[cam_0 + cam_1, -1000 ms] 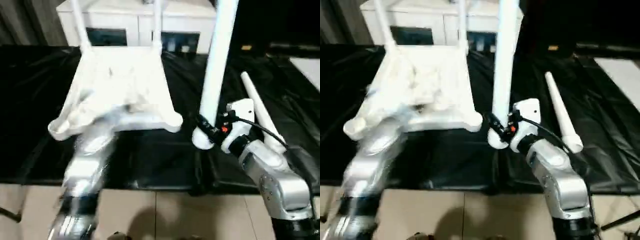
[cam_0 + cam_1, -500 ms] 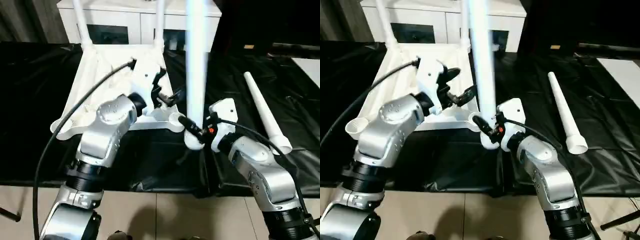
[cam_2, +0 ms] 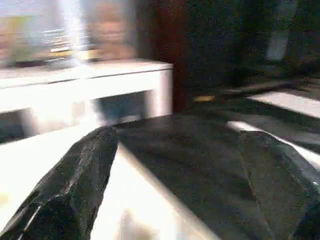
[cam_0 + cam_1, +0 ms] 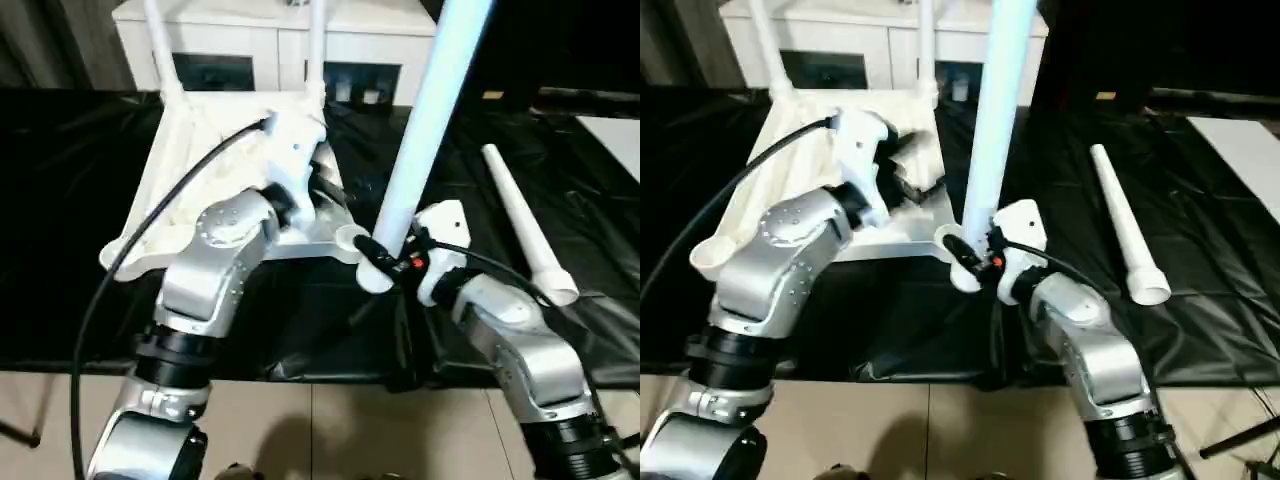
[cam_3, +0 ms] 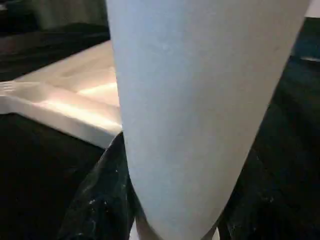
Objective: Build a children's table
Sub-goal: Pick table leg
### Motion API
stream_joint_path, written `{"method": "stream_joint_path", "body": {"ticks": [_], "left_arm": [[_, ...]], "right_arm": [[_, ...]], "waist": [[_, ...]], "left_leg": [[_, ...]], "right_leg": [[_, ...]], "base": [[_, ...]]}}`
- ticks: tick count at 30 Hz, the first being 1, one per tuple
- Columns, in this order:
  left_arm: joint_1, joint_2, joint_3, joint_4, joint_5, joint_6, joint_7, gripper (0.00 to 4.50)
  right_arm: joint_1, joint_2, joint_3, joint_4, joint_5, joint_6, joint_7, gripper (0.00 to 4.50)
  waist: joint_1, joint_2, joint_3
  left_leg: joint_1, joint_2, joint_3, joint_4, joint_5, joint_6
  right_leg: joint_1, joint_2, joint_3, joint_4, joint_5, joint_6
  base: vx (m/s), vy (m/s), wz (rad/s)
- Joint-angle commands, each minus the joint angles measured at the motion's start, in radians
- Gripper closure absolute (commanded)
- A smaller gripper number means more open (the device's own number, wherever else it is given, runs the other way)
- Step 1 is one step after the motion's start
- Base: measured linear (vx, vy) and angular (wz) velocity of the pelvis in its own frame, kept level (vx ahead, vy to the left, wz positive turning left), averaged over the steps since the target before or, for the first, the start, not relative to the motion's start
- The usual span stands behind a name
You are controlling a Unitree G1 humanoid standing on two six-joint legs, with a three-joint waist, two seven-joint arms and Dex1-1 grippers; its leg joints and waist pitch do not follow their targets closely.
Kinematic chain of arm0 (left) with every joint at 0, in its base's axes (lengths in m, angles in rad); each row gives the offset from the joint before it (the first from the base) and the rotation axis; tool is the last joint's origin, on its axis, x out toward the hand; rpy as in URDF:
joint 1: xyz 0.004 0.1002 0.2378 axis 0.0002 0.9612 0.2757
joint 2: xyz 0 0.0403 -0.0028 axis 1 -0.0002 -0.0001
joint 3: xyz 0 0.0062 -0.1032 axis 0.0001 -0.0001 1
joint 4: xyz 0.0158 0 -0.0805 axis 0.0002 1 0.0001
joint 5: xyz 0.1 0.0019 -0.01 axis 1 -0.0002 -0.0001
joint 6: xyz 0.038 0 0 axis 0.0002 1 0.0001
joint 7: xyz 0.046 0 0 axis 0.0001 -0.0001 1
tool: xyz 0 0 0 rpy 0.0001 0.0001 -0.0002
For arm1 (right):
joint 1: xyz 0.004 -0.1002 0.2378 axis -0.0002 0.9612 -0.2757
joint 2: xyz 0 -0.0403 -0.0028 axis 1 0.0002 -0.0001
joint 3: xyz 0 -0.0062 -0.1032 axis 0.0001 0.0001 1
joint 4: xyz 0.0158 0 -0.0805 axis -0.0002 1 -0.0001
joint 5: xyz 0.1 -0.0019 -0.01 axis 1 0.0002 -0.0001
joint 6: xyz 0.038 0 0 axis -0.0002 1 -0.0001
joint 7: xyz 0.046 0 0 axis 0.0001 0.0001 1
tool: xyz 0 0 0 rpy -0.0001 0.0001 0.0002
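The white tabletop (image 4: 200, 170) lies ribbed side up on the black-covered table. Two white legs (image 4: 158, 45) (image 4: 316, 45) stand in its far corner sockets. My right gripper (image 4: 385, 262) is shut on a third leg (image 4: 425, 120), which leans with its top to the right. The leg's flared bottom end sits just beside the near right corner socket (image 4: 349, 238). In the right wrist view this leg (image 5: 190, 100) stands between the black fingers (image 5: 100, 200). My left gripper (image 4: 908, 165) hovers open over the tabletop's near right part. A fourth leg (image 4: 520, 220) lies on the cloth at the right.
A white cabinet (image 4: 250, 50) with dark glass doors stands right behind the table. The table's front edge (image 4: 300, 370) drops to a tiled floor. Black cloth (image 4: 60, 200) stretches to the left of the tabletop and around the loose leg.
My left arm rose a little and moved to the right, its gripper still over the tabletop. The held leg moved left toward the near right corner socket and now leans right.
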Motion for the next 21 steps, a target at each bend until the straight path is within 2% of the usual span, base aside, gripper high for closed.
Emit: {"method": "stream_joint_path", "body": {"ticks": [1,2,3,5,6,7,8,10,12,13,15,16,17,18,19,20,21], "left_arm": [[0.058,0.01,0.021,-0.017,0.033,-0.014,0.048,0.19],[0.091,0.012,0.033,-0.031,0.047,-0.019,0.066,0.19],[0.132,0.006,0.045,-0.054,0.046,-0.018,0.076,0.19],[0.258,-0.015,0.039,-0.135,0.043,-0.04,0.087,0.19],[0.26,-0.016,0.039,-0.136,0.043,-0.041,0.088,0.19],[0.292,-0.021,0.031,-0.158,0.052,-0.052,0.097,0.19],[0.34,-0.045,0.026,-0.2,0.045,-0.054,0.114,0.19],[0.365,-0.063,0.024,-0.22,0.046,-0.052,0.133,0.19],[0.38,-0.082,0.015,-0.221,0.06,-0.063,0.163,0.19],[0.381,-0.084,0.009,-0.215,0.078,-0.071,0.179,0.19],[0.367,-0.105,-0.007,-0.192,0.107,-0.087,0.212,0.19],[0.36,-0.113,-0.009,-0.193,0.112,-0.089,0.22,0.19],[0.353,-0.115,-0.012,-0.193,0.121,-0.092,0.23,0.19],[0.348,-0.117,-0.011,-0.19,0.133,-0.104,0.245,0.19],[0.343,-0.125,-0.005,-0.193,0.143,-0.108,0.265,0.19],[0.343,-0.122,-0.004,-0.195,0.15,-0.1,0.271,0.19],[0.344,-0.119,0.002,-0.196,0.148,-0.098,0.275,0.19]], "right_arm": [[-0.002,-0.012,-0.03,-0.045,0.022,0.034,-0.005,2.64],[0.0,-0.019,-0.037,-0.053,0.025,0.044,-0.002,2.64],[0.004,-0.026,-0.047,-0.063,0.038,0.065,0.003,2.64],[0.029,-0.05,-0.075,-0.096,0.1,0.141,0.036,2.64],[0.03,-0.051,-0.075,-0.097,0.101,0.142,0.037,2.64],[0.041,-0.06,-0.081,-0.108,0.124,0.164,0.055,2.64],[0.066,-0.083,-0.087,-0.128,0.15,0.177,0.09,2.64],[0.075,-0.086,-0.094,-0.125,0.139,0.167,0.084,2.64],[0.072,-0.068,-0.108,-0.099,0.106,0.132,0.045,2.64],[0.069,-0.061,-0.109,-0.09,0.09,0.117,0.028,2.64],[0.059,-0.027,-0.095,-0.081,0.064,0.082,-0.018,2.64],[0.056,-0.015,-0.09,-0.085,0.062,0.081,-0.034,2.64],[0.051,-0.003,-0.086,-0.087,0.055,0.075,-0.055,2.64],[0.049,0.005,-0.077,-0.088,0.036,0.058,-0.079,2.64],[0.047,0.014,-0.065,-0.092,0.004,0.035,-0.118,2.64],[0.046,0.019,-0.062,-0.091,-0.01,0.028,-0.137,2.64],[0.045,0.026,-0.057,-0.09,-0.019,0.025,-0.15,2.64]], "waist": [[-0.001,0.002,-0.062],[0.0,0.002,-0.065],[-0.001,0.0,-0.065],[0.001,0.001,-0.065],[0.001,0.003,-0.067],[0.004,0.002,-0.068],[0.01,-0.002,-0.064],[0.015,-0.001,-0.062],[0.014,-0.013,-0.06],[0.013,-0.014,-0.057],[0.004,-0.012,-0.055],[-0.01,-0.003,-0.054],[-0.028,0.014,-0.052],[-0.033,0.025,-0.054],[-0.041,0.037,-0.057],[-0.044,0.027,-0.057],[-0.043,0.019,-0.058]], "left_leg": [[0.018,0.016,-0.012,-0.072,-0.318,-0.019],[0.021,0.014,-0.009,-0.069,-0.313,-0.015],[0.019,0.016,-0.01,-0.07,-0.306,-0.012],[0.014,0.023,-0.011,-0.073,-0.287,-0.001],[0.017,0.022,-0.008,-0.071,-0.29,0.002],[0.021,0.022,-0.007,-0.07,-0.294,0.004],[0.02,0.025,-0.005,-0.07,-0.3,0.01],[0.02,0.026,-0.006,-0.073,-0.308,0.009],[0.016,0.022,-0.006,-0.073,-0.314,0.005],[0.017,0.02,-0.007,-0.073,-0.326,0.001],[0.025,0.021,-0.013,-0.074,-0.355,-0.02],[0.038,0.035,-0.029,-0.082,-0.401,-0.036],[0.064,0.102,-0.075,-0.121,-0.453,-0.017],[0.064,0.157,-0.106,-0.152,-0.466,-0.011],[0.064,0.228,-0.138,-0.189,-0.453,0.016],[0.062,0.216,-0.121,-0.186,-0.44,0.073],[0.062,0.196,-0.105,-0.171,-0.43,0.106]], "right_leg": [[0.04,-0.059,0.038,-0.098,-0.399,-0.079],[0.037,-0.057,0.04,-0.098,-0.389,-0.081],[0.038,-0.058,0.04,-0.095,-0.375,-0.086],[0.041,-0.061,0.043,-0.091,-0.329,-0.103],[0.037,-0.057,0.044,-0.09,-0.31,-0.114],[0.034,-0.056,0.043,-0.091,-0.308,-0.118],[0.036,-0.06,0.045,-0.094,-0.314,-0.12],[0.034,-0.06,0.045,-0.097,-0.333,-0.116],[0.032,-0.06,0.043,-0.099,-0.379,-0.1],[0.029,-0.062,0.042,-0.104,-0.426,-0.084],[0.022,-0.045,0.028,-0.113,-0.472,-0.053],[0.019,-0.017,0.005,-0.119,-0.446,-0.044],[0.018,0.001,-0.018,-0.101,-0.351,-0.074],[0.023,-0.008,-0.023,-0.062,-0.267,-0.094],[0.015,-0.023,-0.023,0.035,-0.137,-0.114],[0.013,-0.033,-0.016,0.058,-0.115,-0.12],[0.01,-0.044,-0.002,0.05,-0.103,-0.134]], "base": [[0.0,0.0,0.0],[0.0,0.0,0.0],[0.0,0.0,0.0],[0.0,0.0,0.0],[0.0,0.0,0.0],[0.0,0.0,0.0],[0.0,0.0,0.0],[0.0,0.0,0.0],[0.0,0.0,0.0],[0.0,0.0,0.0],[0.0,0.0,0.0],[0.0,0.0,0.0],[0.0,0.0,0.0],[0.0,0.0,0.0],[-0.018,-0.066,0.04],[-0.008,-0.117,0.01],[-0.008,-0.117,0.01]]}}
